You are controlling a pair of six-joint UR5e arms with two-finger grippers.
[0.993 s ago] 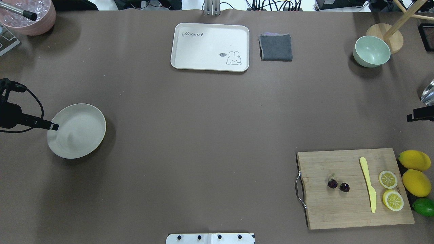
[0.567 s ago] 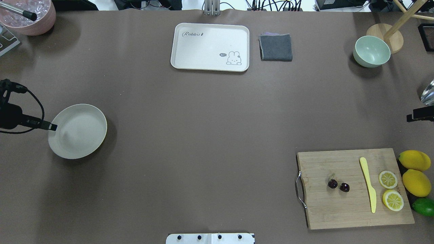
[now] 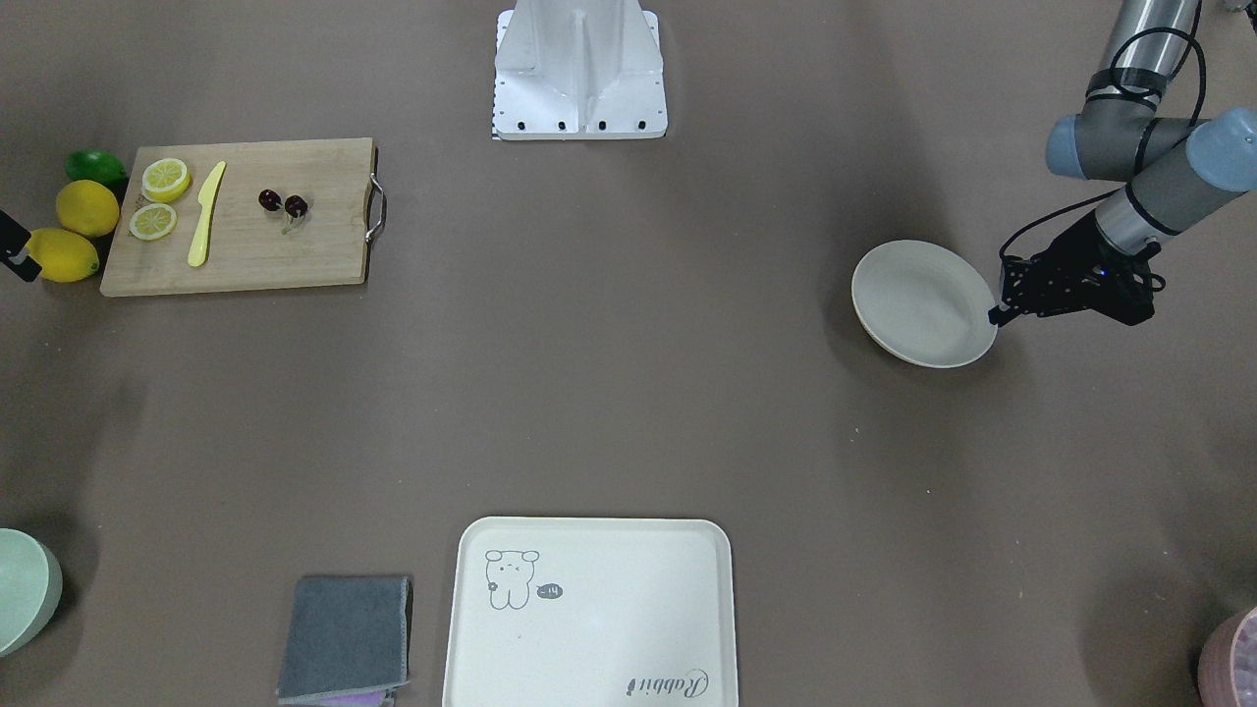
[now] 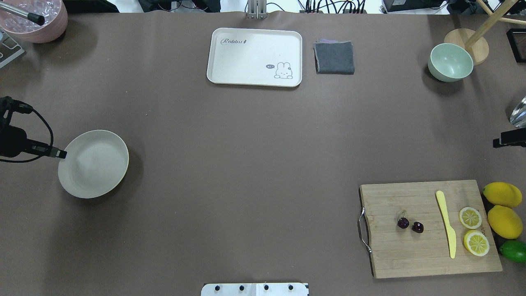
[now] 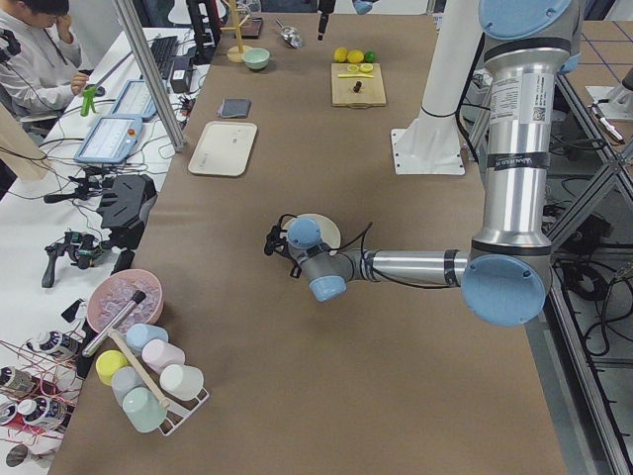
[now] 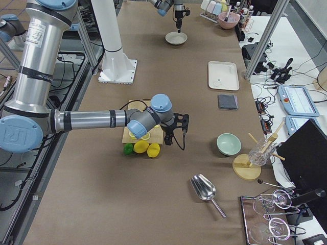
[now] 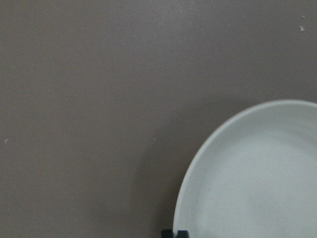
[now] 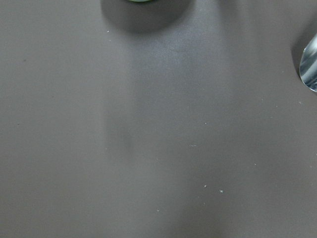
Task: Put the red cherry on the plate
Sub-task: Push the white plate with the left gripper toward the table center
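- Overhead exterior view: the plate [image 4: 96, 164] lies flat on the table, well apart from the cutting board [image 4: 411, 255], across the table on the robot's left.
- A second ago the plate sat slightly farther from the robot and already lay flat. It has since slid a little toward the robot.
- The left gripper [image 4: 62, 154] has eased back a touch, and its tip now meets only the plate's rim on the side farthest from the cutting board. Its jaws are clamped on that rim.
- The red cherry [image 4: 403, 223] has not moved. The joined pair rests on the cutting board, between its metal handle [image 4: 363, 230] and the yellow knife [image 4: 446, 224].
- The right gripper [image 4: 507, 138] hangs beyond the cutting board's far right corner, away from the robot. It has not shifted, and its jaws are parted.
- Reading of the moment: the plate looks to have just been gripped, so the receiving dish seems about to be moved. The cherry pick-up has not yet begun and probably falls to the right arm, nearer the cutting board.
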